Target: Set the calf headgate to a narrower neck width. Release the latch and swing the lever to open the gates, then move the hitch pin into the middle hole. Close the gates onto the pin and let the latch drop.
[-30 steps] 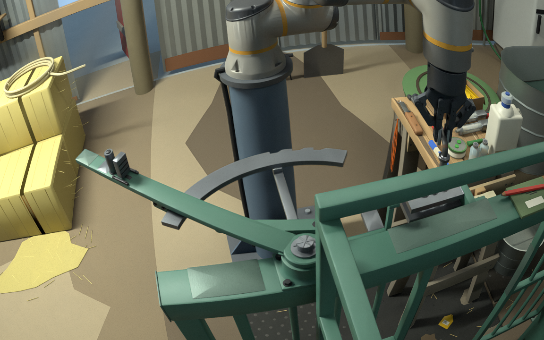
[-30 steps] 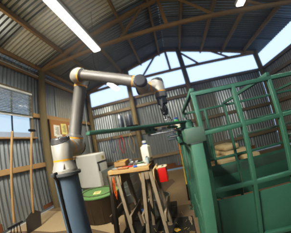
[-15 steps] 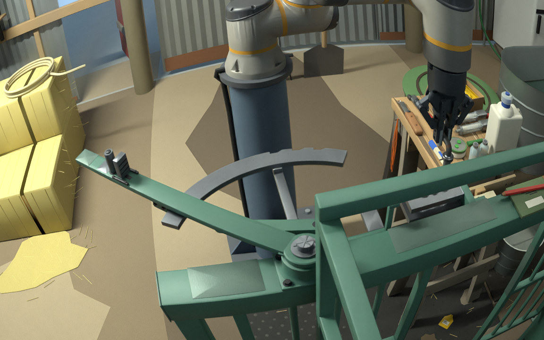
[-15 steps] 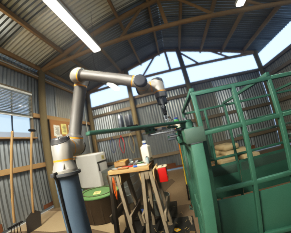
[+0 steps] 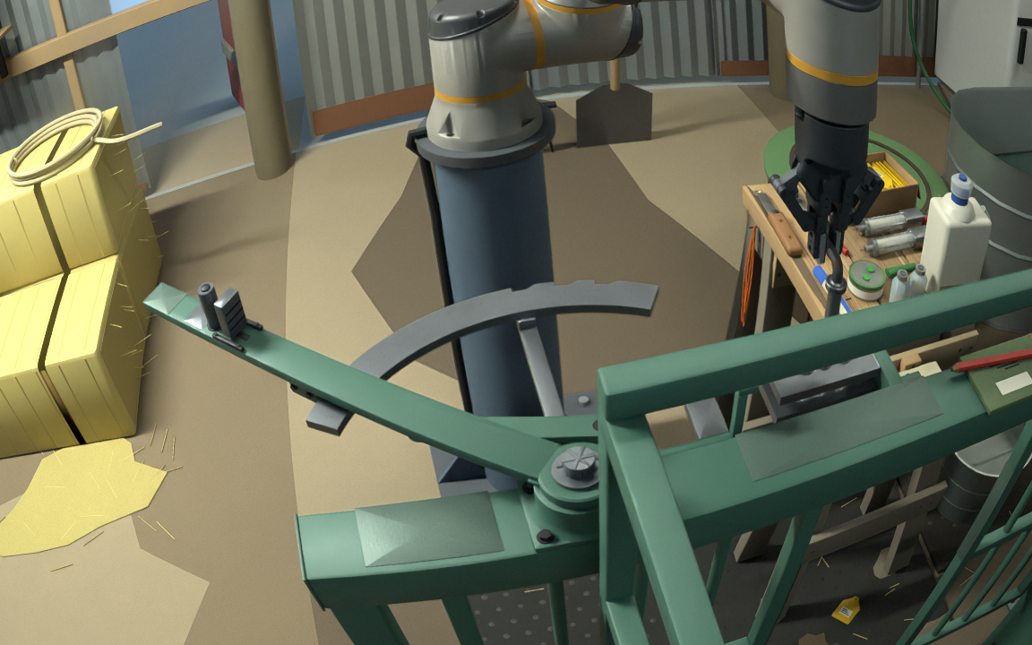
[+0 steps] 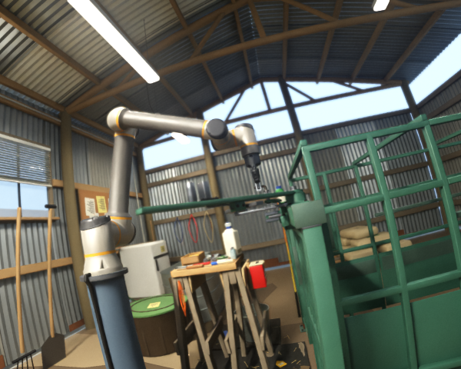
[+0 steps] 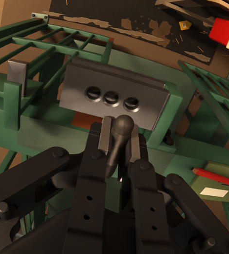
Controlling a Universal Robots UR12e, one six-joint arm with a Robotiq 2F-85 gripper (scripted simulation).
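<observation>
The hitch pin's (image 5: 833,282) lower end is hidden behind the green top rail (image 5: 841,333) in the side camera. The dark pin (image 7: 119,139) hangs upright, held in my closed gripper (image 5: 827,233) (image 7: 119,136), above the grey plate (image 7: 114,96). The plate has three holes in a row, all empty. The pin's rounded tip sits just short of the holes, between the middle and right one. The green lever (image 5: 360,393) is swung out to the left, its latch block (image 5: 225,314) off the end of the grey notched arc (image 5: 496,317).
The headgate's green frame and bars (image 6: 382,246) stand right under and beside the gripper. Behind it a wooden workbench (image 5: 841,241) carries bottles, syringes and a white jug (image 5: 955,233). A green notebook (image 7: 217,186) with a red pen on it lies on the rail. Hay bales (image 5: 31,281) stand far left.
</observation>
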